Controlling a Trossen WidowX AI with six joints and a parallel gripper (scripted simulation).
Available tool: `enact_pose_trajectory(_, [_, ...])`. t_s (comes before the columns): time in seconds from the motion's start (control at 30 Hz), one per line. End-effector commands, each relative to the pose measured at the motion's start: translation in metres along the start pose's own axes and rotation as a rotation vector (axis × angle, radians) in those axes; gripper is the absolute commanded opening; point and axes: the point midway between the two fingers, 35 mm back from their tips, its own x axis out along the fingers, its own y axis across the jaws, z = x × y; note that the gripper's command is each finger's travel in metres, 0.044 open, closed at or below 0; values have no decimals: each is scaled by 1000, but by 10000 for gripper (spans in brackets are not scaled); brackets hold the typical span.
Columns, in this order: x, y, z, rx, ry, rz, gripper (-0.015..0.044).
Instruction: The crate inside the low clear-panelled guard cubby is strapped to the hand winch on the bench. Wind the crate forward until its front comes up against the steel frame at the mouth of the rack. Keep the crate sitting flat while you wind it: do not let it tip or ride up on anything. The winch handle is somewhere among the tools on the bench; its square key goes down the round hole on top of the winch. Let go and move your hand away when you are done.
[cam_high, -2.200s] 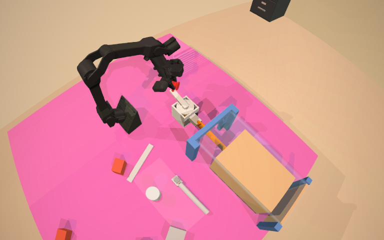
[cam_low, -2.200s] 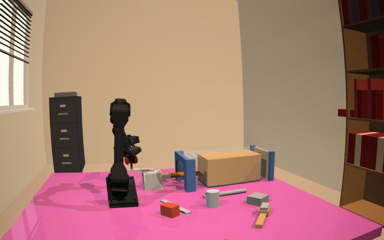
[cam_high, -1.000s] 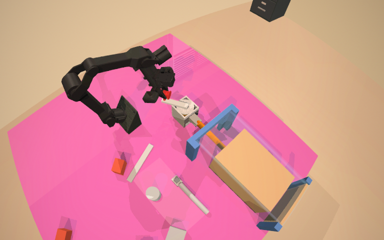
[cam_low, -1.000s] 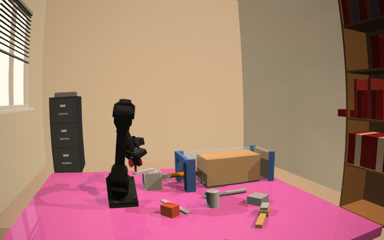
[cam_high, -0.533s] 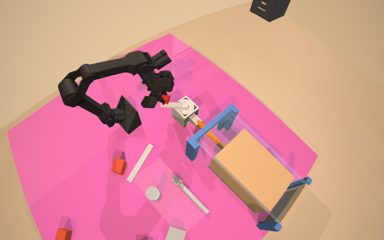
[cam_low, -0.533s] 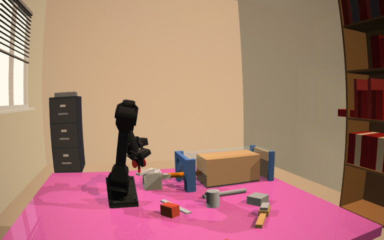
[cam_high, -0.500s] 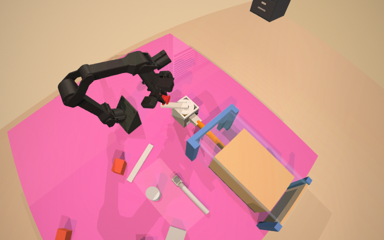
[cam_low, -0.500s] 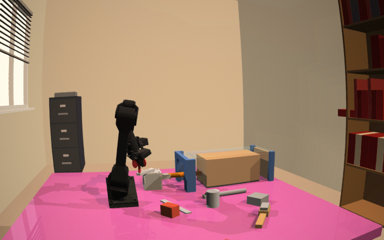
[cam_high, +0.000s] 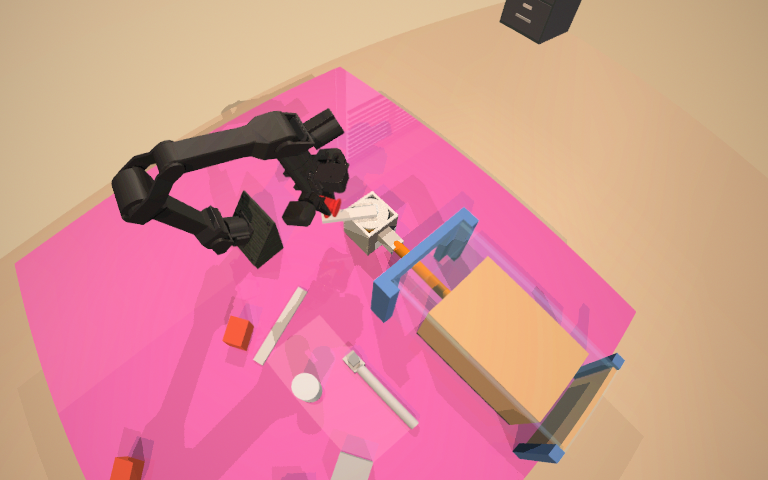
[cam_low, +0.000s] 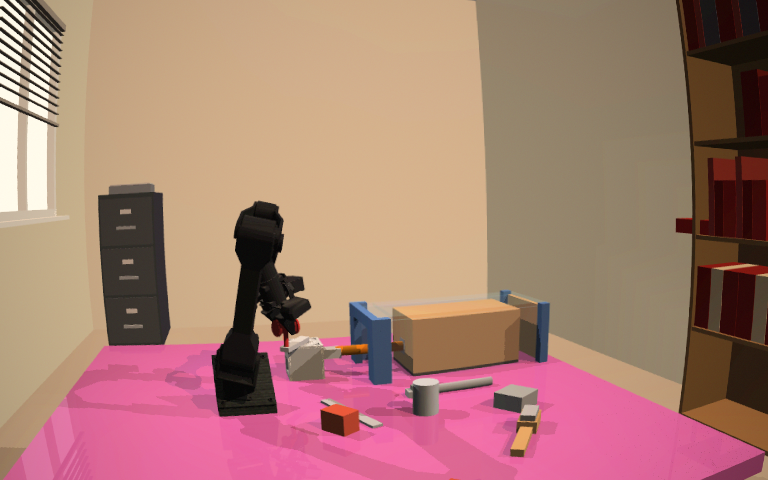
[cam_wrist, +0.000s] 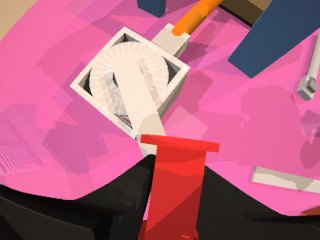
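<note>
The white winch (cam_high: 370, 226) (cam_low: 305, 361) (cam_wrist: 100, 80) stands in front of the blue steel frame (cam_high: 385, 300) (cam_low: 378, 350). The white handle arm (cam_high: 357, 213) (cam_wrist: 142, 100) is seated on top of the winch, and its red knob (cam_high: 331, 206) (cam_low: 278, 327) (cam_wrist: 175, 194) points away from the rack. My gripper (cam_high: 325, 204) (cam_low: 283, 323) (cam_wrist: 172, 163) is shut on the knob. An orange strap (cam_high: 421, 271) (cam_low: 353, 349) (cam_wrist: 203, 10) runs through the frame to the tan crate (cam_high: 509, 333) (cam_low: 455, 333). The crate sits flat under clear panels, a short gap behind the frame.
Tools lie on the pink bench: a grey-white cylinder, a flat bar (cam_high: 280, 325), a socket rod (cam_high: 379, 387), red blocks (cam_high: 237, 332) (cam_low: 339, 420) (cam_high: 125, 468), a grey block (cam_low: 514, 397), a wooden tool (cam_low: 523, 433). A filing cabinet (cam_low: 133, 266) stands behind.
</note>
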Motion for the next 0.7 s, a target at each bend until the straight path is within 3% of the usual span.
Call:
enact_pose_trajectory(0.0, [7, -16, 11, 22, -22, -41, 0])
enact_pose_trajectory(0.67, [16, -36, 33, 23, -23, -43, 0])
